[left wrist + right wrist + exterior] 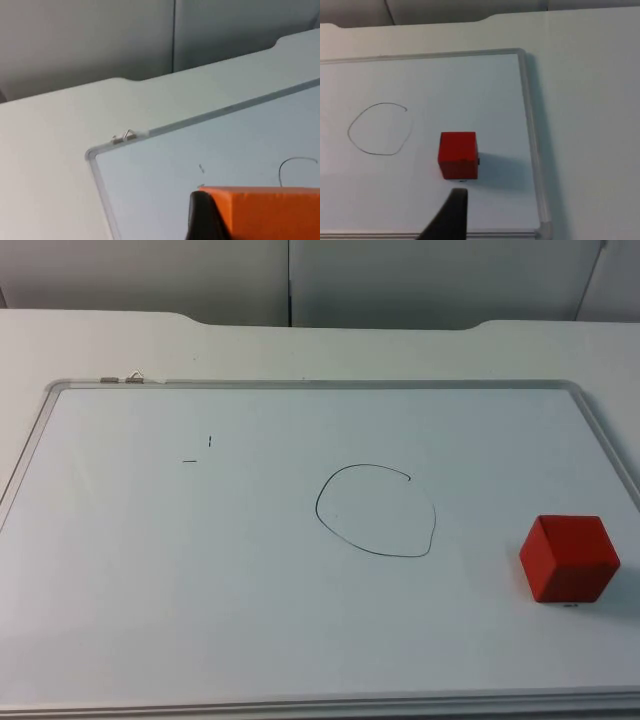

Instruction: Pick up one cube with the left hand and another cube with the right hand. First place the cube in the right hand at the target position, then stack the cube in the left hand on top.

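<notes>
A whiteboard [150, 620] with a metal frame lies on the white table [90, 340], which ends at the grey partition wall [400, 280]. A hand-drawn circle [377, 510] marks the board's middle. The red cube [569, 558] sits on the board near its right edge, well apart from the circle. The left gripper [235, 220] is clamped on an orange cube [270, 212], held high up. The right gripper [451, 215] hangs just short of the red cube; its fingers are apart.
</notes>
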You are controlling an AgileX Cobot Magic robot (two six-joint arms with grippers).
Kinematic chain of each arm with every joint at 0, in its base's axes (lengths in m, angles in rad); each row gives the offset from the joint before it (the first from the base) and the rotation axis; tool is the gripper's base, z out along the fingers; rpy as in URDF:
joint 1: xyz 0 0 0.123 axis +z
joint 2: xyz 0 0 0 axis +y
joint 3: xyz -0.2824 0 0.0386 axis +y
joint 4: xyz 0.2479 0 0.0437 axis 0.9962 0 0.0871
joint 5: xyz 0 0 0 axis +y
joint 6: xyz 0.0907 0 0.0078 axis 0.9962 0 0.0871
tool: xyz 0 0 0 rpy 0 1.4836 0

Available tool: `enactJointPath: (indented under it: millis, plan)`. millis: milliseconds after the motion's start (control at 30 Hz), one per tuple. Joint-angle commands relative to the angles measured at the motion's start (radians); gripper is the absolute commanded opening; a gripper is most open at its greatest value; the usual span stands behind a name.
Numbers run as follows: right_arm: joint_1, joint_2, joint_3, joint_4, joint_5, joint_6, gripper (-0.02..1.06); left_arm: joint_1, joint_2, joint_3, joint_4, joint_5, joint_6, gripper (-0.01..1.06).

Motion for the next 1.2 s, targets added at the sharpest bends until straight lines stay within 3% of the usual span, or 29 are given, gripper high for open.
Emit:
enactJointPath:
  millis: [0, 33, 200, 333, 700, 933, 1067, 1167]
  plan:
    - [-0.007, -0.004, -0.003, 0.054, -0.009, -0.042, 1.01, -0.008, -0.091, 0.064, 0.053, 0.010, -0.078, 0.00]
    - [-0.007, -0.004, -0.003, 0.068, -0.009, -0.044, 1.01, -0.008, -0.179, 0.145, 0.096, 0.020, -0.132, 0.00]
    - [-0.007, 0.082, -0.024, 0.098, -0.004, -0.060, 1.01, -0.008, -0.361, 0.299, 0.145, 0.069, -0.211, 0.00]
    - [-0.007, 0.193, -0.084, 0.140, -0.052, -0.116, 1.01, -0.008, -0.443, 0.370, 0.176, 0.082, -0.250, 0.00]
    - [-0.005, 0.620, -0.308, 0.146, -0.105, -0.152, 1.00, -0.008, -0.462, 0.393, 0.186, 0.091, -0.259, 0.00]
    - [-0.003, 0.894, -0.406, 0.242, -0.090, -0.194, 1.00, -0.008, -0.462, 0.392, 0.223, 0.091, -0.259, 0.00]
    - [0.045, 0.998, -0.408, 0.209, -0.092, -0.148, 1.00, -0.008, -0.462, 0.392, 0.223, 0.087, -0.259, 0.00]
    - [0.177, 1.084, -0.408, 0.054, -0.118, 0.026, 1.00, -0.008, -0.462, 0.395, 0.225, 0.085, -0.259, 0.00]
